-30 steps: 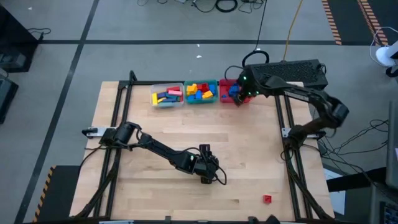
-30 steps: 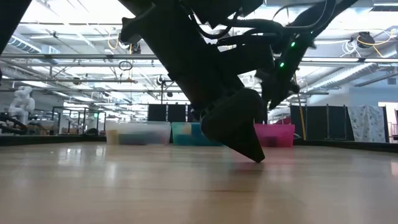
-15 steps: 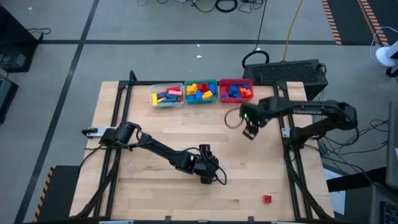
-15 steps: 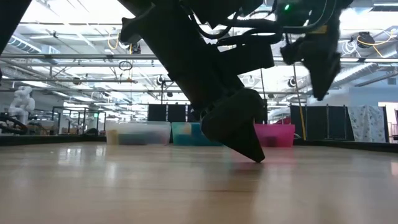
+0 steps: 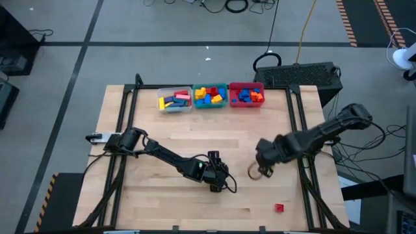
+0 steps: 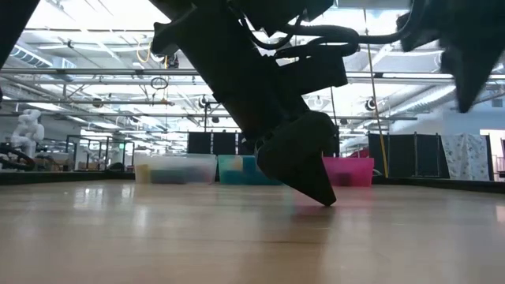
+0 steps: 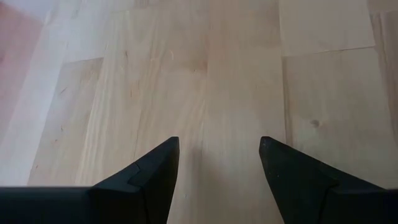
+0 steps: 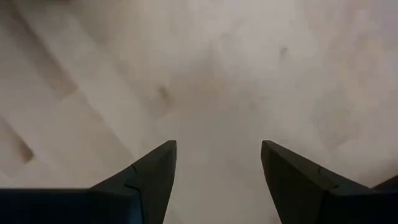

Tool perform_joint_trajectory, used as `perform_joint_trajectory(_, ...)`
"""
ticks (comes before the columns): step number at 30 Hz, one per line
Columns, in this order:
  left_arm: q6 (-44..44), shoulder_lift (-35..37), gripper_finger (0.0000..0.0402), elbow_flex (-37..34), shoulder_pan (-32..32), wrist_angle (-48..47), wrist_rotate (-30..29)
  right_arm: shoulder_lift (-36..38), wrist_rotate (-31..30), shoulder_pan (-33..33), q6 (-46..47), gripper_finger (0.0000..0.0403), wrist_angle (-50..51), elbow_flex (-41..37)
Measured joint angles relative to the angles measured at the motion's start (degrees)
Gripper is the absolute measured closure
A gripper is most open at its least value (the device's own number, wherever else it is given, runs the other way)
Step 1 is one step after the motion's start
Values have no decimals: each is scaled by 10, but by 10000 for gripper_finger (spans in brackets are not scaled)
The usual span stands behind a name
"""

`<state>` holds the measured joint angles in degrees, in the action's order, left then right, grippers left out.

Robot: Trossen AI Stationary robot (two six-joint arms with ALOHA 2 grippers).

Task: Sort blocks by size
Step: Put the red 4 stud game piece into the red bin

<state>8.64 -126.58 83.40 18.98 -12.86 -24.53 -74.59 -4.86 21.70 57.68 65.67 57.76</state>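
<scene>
A small red block [image 5: 279,208] lies on the table near its front right corner. Three bins stand in a row at the far edge and hold blocks: a clear one [image 5: 174,99], a teal one [image 5: 210,95] and a red one [image 5: 246,95]. My right gripper [image 5: 265,170] is open and empty above the table's right part, a little beyond the red block; its wrist view [image 8: 217,155] shows only bare wood. My left gripper [image 5: 215,186] is open and empty low over the table's near middle [image 7: 217,149].
Black frame rails [image 5: 123,136] run along the table's left and right sides. The wooden top [image 5: 195,136] between the bins and the grippers holds nothing else. In the low view the left arm [image 6: 292,158] fills the middle, with the bins [image 6: 237,170] behind it.
My right gripper has swung from above the red bin at the far edge toward the table's near edge, coming over the right part of the table. It stays open and empty. My left arm has kept still.
</scene>
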Motion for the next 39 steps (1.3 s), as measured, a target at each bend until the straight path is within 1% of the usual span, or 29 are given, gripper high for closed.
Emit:
perform_joint_trajectory(3, 0, 0, 173, 0, 0, 0, -2, -16, 1, 57, 43, 183, -4, 0)
perform_joint_trajectory(7, 0, 0, 173, 0, 0, 2, -3, -52, 13, 123, 60, 184, -32, 0)
perform_joint_trajectory(13, 1, 0, 173, 0, -1, 5, -3, -118, 67, 205, 34, 184, -146, 0)
perform_joint_trajectory(16, 0, -1, 173, -1, -2, 10, -7, -150, 90, 237, 61, 184, -197, 0)
perform_joint_trajectory(18, 0, -1, 173, -1, -2, 14, -11, -170, 116, 255, 85, 184, -225, 0)
perform_joint_trajectory(20, 0, -1, 173, -1, -2, 16, -11, -186, 135, 277, 106, 184, -237, 0)
perform_joint_trajectory(22, -2, -1, 173, -1, -3, 19, -12, -200, 142, 295, 124, 184, -237, 0)
perform_joint_trajectory(27, -4, -2, 173, -1, -11, 28, -8, -219, 141, 319, 147, 184, -224, 0)
perform_joint_trajectory(33, -6, -2, 173, -1, -18, 30, -6, -234, 140, 325, 148, 184, -242, 0)
perform_joint_trajectory(39, -17, -2, 173, -1, -18, 30, -6, -266, 149, 335, 148, 185, -241, 1)
